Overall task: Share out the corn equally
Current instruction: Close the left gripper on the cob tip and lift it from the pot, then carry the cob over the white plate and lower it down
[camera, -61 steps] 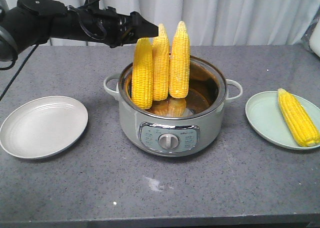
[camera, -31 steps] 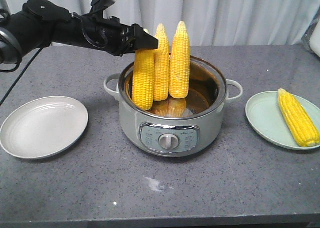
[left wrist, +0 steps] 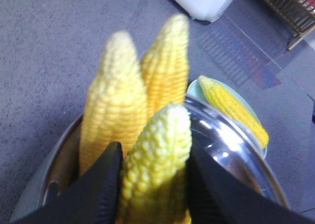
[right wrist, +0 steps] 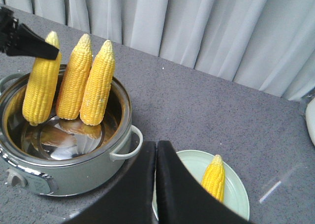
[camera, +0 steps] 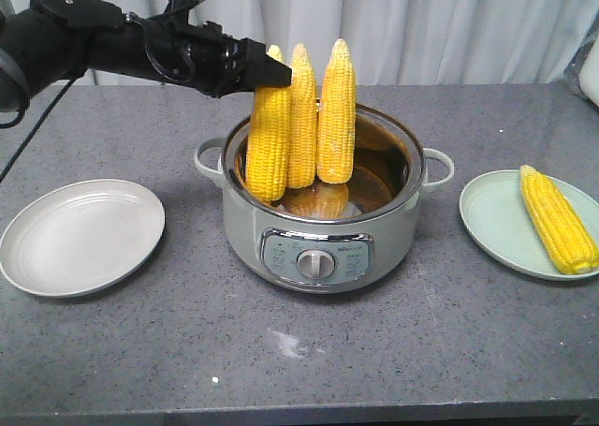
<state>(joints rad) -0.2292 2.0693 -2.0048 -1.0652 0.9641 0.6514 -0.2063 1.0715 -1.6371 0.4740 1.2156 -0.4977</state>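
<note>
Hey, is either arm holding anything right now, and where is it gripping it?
The left gripper is clamped on the leftmost corn cob standing in the pot, pinching it just below its pale tip. The right gripper is shut, holding nothing.

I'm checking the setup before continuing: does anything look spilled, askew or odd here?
Nothing spilled or broken. Three corn cobs stand on end in the cooker, the left pincer shut on the tip of the leftmost cob. Only a pale smudge marks the countertop before the cooker.
</note>
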